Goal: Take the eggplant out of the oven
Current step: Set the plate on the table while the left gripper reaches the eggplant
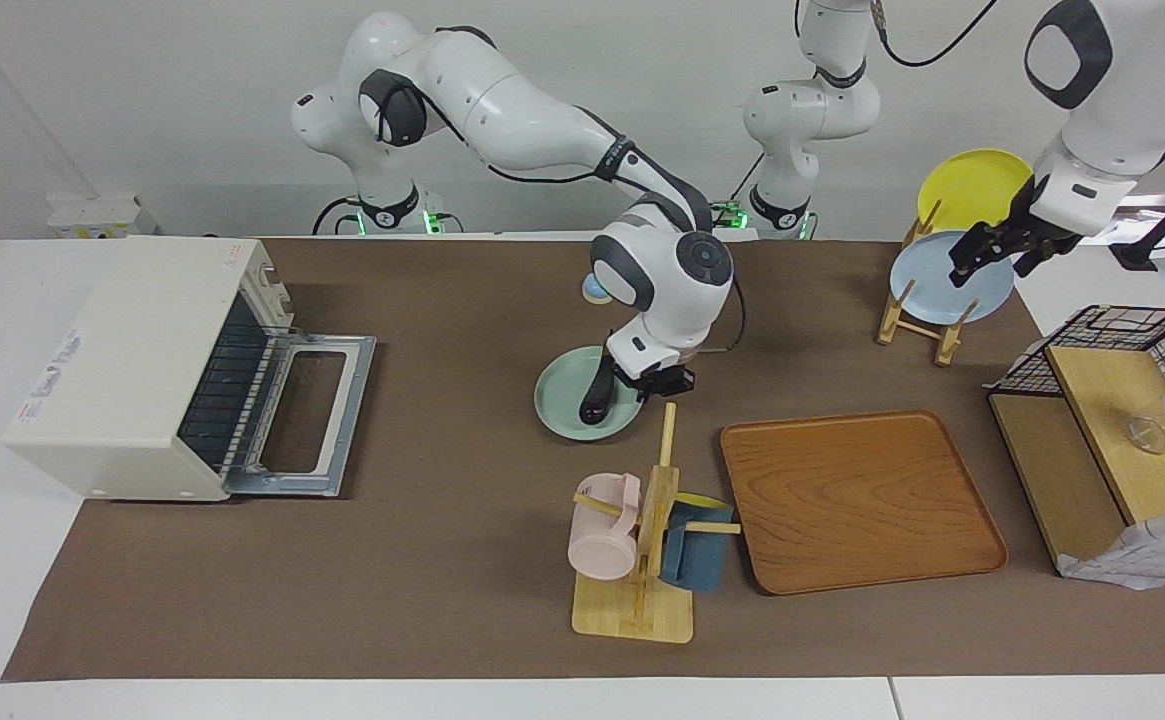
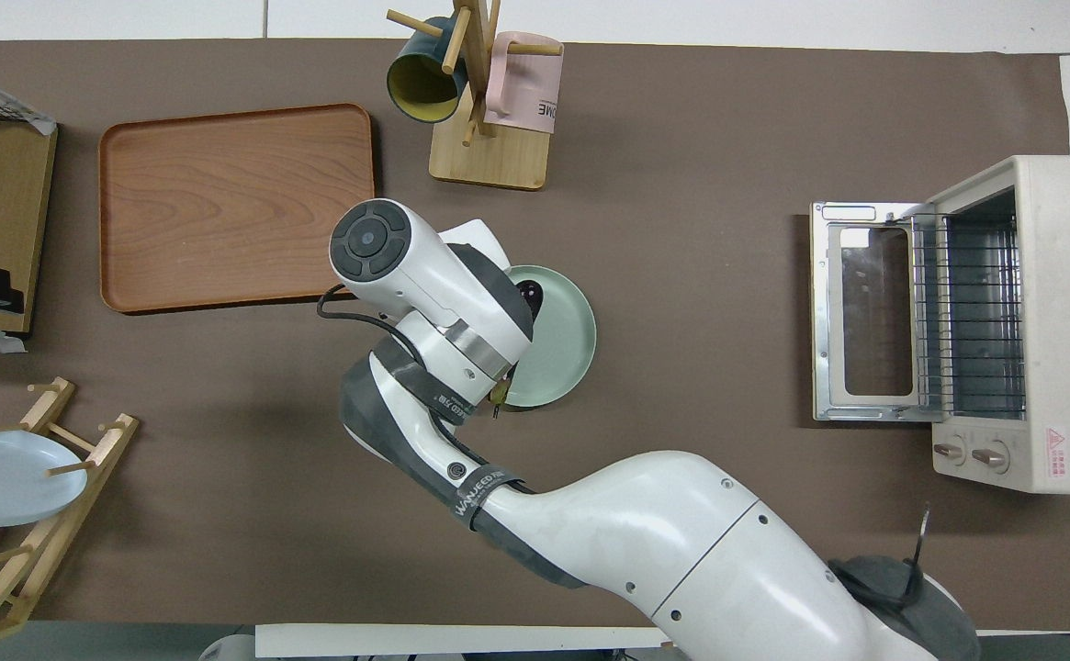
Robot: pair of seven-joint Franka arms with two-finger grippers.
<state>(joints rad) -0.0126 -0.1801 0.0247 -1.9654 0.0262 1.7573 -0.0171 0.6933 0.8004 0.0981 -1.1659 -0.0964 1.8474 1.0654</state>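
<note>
Two views show us the eggplant (image 1: 598, 396) on the pale green plate (image 1: 557, 398) near the middle of the table, well apart from the oven (image 1: 132, 370) at the right arm's end. In the facing view we see its long axis running roughly from the robots toward the table's outer edge, a little tilted; the rounded end lies on the plate, farther from the robots, and the upper end goes up into the right gripper (image 1: 650, 386). Which end is the tapered one, we cannot tell.

The facing view gives us nearly the full dark body and the black fingers just above and beside it. In the overhead view the wrist of the right arm covers the gripper itself, and only a small dark part of the eggplant (image 2: 529, 296) shows at the plate's (image 2: 560, 353) edge. The overhead view gives instead the oven's (image 2: 1012, 321) inside: the door lies flat open and we see only the wire rack (image 2: 968, 317).

We cannot tell if the right gripper grips the eggplant or is only around it.

The left gripper (image 1: 990, 250) waits in the air over the blue plate (image 1: 927, 290) in the wooden rack; its fingers look to us wide apart and hold nothing.
</note>
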